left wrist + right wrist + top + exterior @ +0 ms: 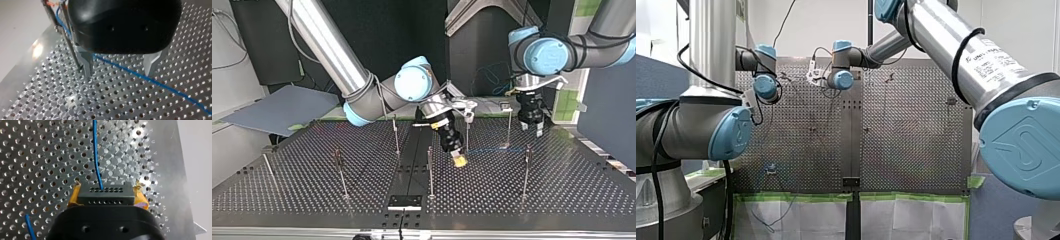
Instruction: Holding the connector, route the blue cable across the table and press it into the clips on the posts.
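Your perforated bench with thin posts, dark backdrop, right fingers clamped on the connector, left fingers spread astride the blue cable.

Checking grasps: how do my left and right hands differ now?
My left hand has bare metal fingers; my right hand has yellow pads. My left hand is open, the blue cable merely crossing its gap; my right hand is shut on the connector. Both have black bodies over the perforated table.

Opposed table views, close wrist views
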You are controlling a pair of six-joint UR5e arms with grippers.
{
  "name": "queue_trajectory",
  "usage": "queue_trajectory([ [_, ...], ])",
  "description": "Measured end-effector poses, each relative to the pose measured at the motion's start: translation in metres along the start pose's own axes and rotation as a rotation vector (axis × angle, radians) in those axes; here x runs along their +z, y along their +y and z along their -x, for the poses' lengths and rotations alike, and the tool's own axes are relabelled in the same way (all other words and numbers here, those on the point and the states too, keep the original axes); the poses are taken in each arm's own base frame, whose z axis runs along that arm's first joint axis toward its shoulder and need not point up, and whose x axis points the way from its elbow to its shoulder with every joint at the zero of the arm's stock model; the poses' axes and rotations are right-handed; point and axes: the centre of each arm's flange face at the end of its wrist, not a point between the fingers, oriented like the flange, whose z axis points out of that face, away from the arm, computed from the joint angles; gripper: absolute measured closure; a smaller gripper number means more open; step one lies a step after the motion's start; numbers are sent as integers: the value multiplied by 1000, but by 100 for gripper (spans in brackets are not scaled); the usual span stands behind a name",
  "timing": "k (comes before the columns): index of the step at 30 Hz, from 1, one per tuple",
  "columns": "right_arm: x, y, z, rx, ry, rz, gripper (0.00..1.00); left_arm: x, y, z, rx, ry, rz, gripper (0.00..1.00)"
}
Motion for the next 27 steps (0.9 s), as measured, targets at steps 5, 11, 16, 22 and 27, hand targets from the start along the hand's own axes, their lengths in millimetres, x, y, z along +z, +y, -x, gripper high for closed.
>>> queue_trajectory([
  [5, -1, 2, 2, -4, -7, 22, 100, -14, -9, 11, 23, 2, -21, 0],
  [11, -2, 3, 4, -9, -13, 31, 100, -29, -19, 28, 68, -14, -42, 0],
  [16, -2, 4, 4, -10, -14, 32, 100, -40, -27, 42, 102, -47, -62, 0],
  [22, -2, 3, 4, -10, -14, 32, 100, -52, -38, 59, 140, -89, -94, 0],
  [27, -2, 3, 4, -10, -14, 31, 100, -66, -52, 72, 173, -124, -150, 0],
])
